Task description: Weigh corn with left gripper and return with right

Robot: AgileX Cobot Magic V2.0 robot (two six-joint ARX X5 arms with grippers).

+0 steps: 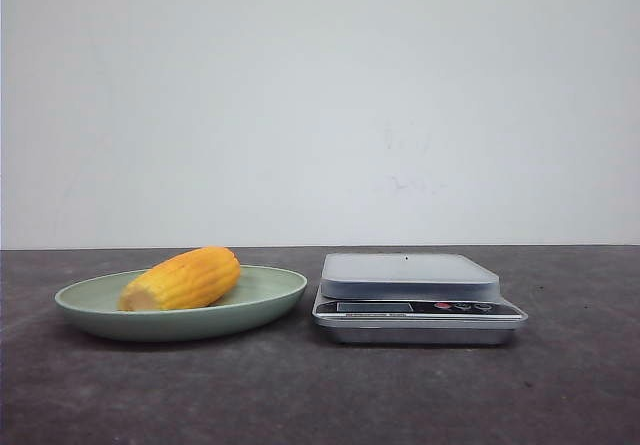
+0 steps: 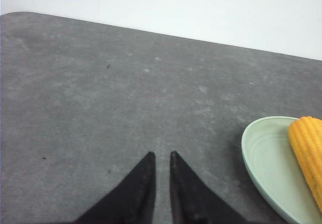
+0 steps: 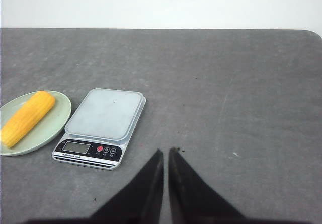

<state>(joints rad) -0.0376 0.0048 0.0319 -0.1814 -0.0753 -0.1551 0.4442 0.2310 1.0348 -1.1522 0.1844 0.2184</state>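
corn: stubby yellow-orange cob of corn (image 1: pixel 183 279) lying on its side in the shallow pale green plate (image 1: pixel 260 308), just beside the silver kitchen scale (image 1: pixel 410 275) on the dark grey bench (image 1: pixel 300 395)

handling: probably light, stiff, kinda rolly, so pinch across the middle

left gripper (image 2: pixel 161 156): fingers nearly touching, holding nothing, off toward the bench's left side

right gripper (image 3: pixel 166 151): same deal, pinched nearly together and empty

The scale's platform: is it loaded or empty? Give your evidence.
Empty. The scale has a bare platform in both views; the corn lies in the green plate beside it.
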